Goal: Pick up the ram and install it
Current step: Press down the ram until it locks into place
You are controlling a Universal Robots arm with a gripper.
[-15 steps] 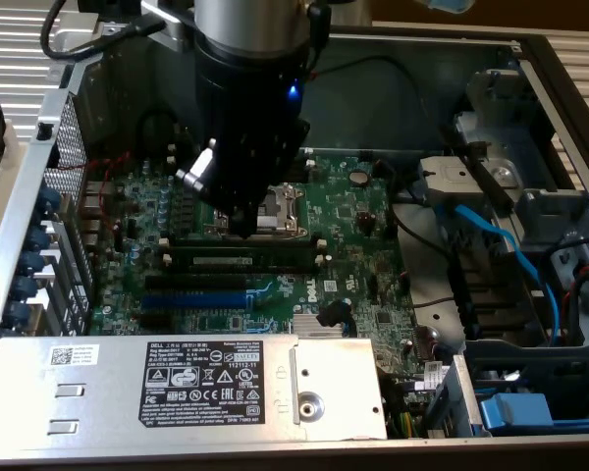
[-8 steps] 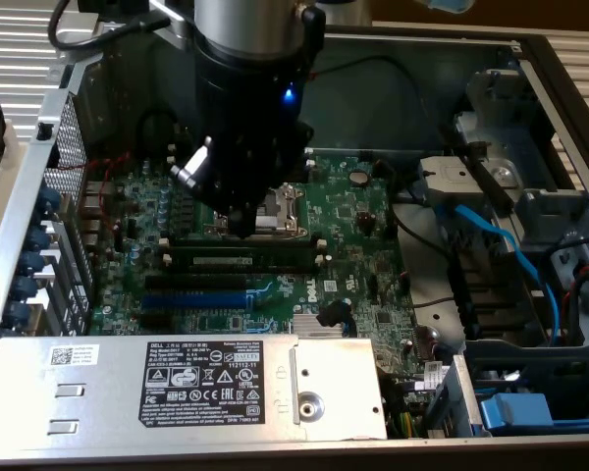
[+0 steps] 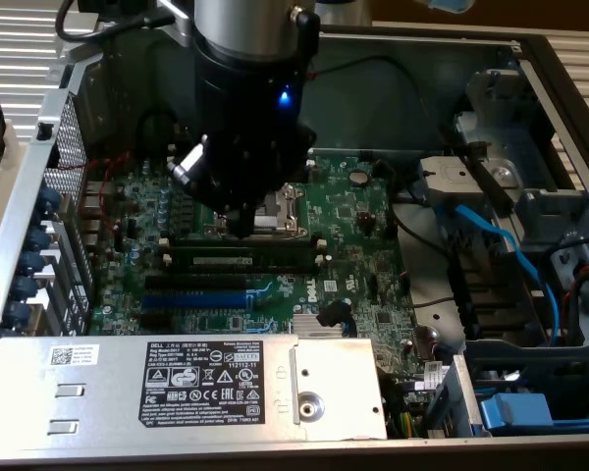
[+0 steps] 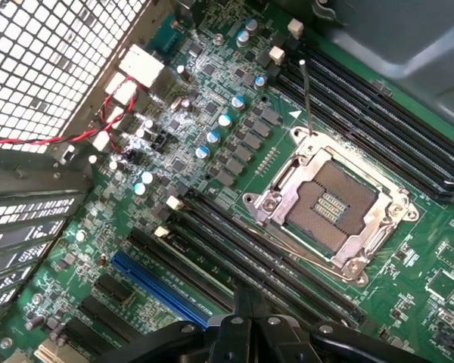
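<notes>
The ram (image 3: 240,259) is a long dark stick with a small white label. It stands on edge in a black memory slot between white end clips, just in front of the CPU socket (image 3: 275,208) in the exterior view. My gripper (image 3: 245,224) hangs directly above the stick's middle, a little clear of its top edge, fingers drawn together with nothing between them. In the wrist view the gripper (image 4: 246,302) points down over the row of black memory slots (image 4: 234,249) beside the open CPU socket (image 4: 329,208).
The work sits inside an open computer case. A grey power supply (image 3: 177,388) lies along the front, a perforated metal wall (image 4: 53,60) and rear brackets stand at the exterior view's left, and blue cables (image 3: 501,245) and drive bays are at its right. A blue expansion slot (image 4: 159,287) runs beside the memory slots.
</notes>
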